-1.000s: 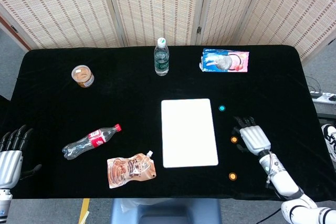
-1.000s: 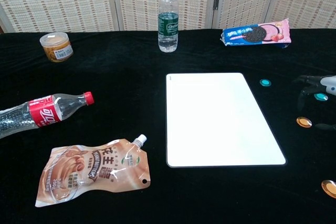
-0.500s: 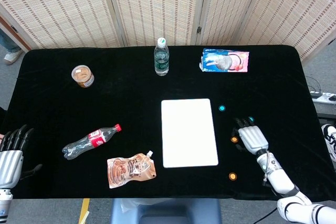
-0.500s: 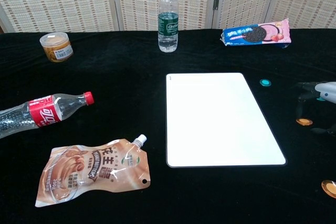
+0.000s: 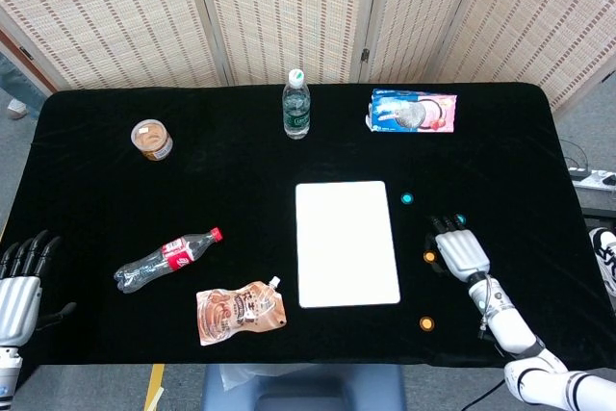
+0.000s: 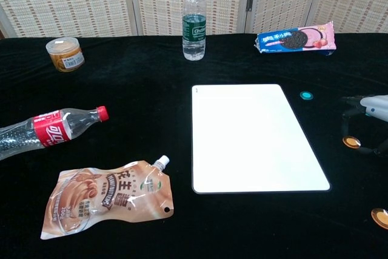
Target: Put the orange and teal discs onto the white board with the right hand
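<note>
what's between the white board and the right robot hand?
In the head view, one orange disc lies on the black cloth between the white board and the right robot hand, close beside the hand's thumb side; otherwise bare cloth.

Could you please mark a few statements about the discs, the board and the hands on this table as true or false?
1. The white board has no disc on it. True.
2. The right hand rests on the board. False: it is right of the board, over the black cloth near an orange disc.
3. A teal disc lies right of the board's far corner. True.
4. The water bottle lies on its side. False: it stands upright; the cola bottle is the one lying down.
5. The left hand holds the pouch. False: it is at the table's left edge, holding nothing.
</note>
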